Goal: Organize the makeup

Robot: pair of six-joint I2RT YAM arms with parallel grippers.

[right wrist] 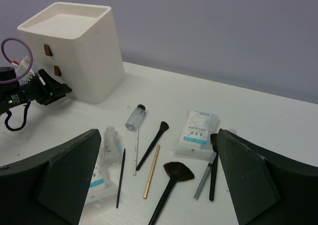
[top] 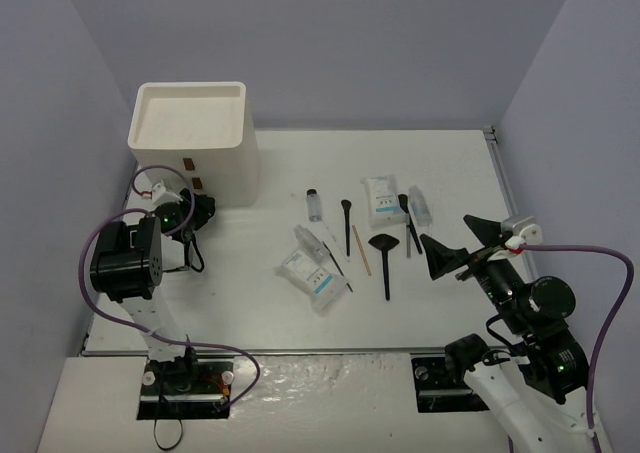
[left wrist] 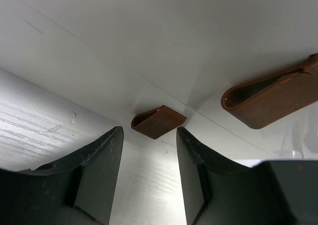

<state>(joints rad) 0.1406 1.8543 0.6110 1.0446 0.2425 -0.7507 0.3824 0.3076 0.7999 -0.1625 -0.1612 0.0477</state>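
As left pincer [top: 207, 209] gapes at the box [top: 205, 158], makeup [top: 383, 242] lies mid-table.

A robot lab cell: bare lilac walls [top: 300, 43] enclose a white table [top: 455, 163]

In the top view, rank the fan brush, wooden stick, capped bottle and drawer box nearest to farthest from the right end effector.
1. Fan brush, just left of the right end effector.
2. Wooden stick, left of that brush.
3. Capped bottle, farther up-left.
4. Drawer box, far left.
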